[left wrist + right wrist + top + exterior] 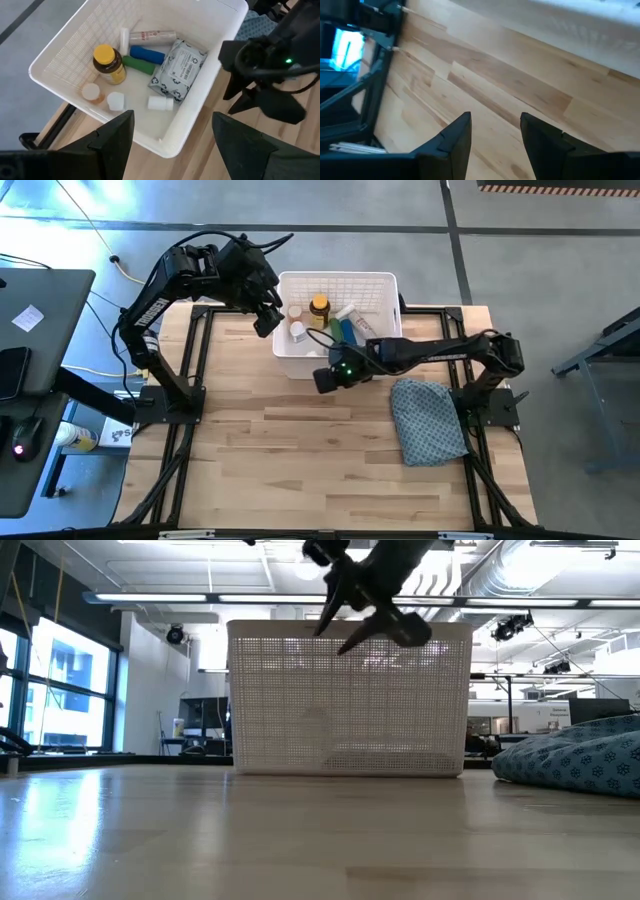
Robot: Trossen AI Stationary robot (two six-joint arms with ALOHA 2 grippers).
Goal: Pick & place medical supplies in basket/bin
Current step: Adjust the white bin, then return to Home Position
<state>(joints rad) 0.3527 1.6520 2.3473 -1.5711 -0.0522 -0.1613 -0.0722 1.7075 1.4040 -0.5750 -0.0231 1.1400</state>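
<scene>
Holding: bin contains the supplies.
Left gripper: bin's 9 o'clock, jaws spread, empty.
Right gripper: bin's 6 o'clock, jaws spread.

No readable wording anywhere. Dark print and a barcode-like block on the crinkly white packet in the bin, too small to make out. Reddish lettering on the white tube, likewise illegible.

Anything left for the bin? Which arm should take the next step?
No loose supplies show on the wooden table; all lie in the white lattice bin. For retracting, right: the right gripper, open, already hangs outside the bin; the left gripper, open, hovers off its left side.
</scene>
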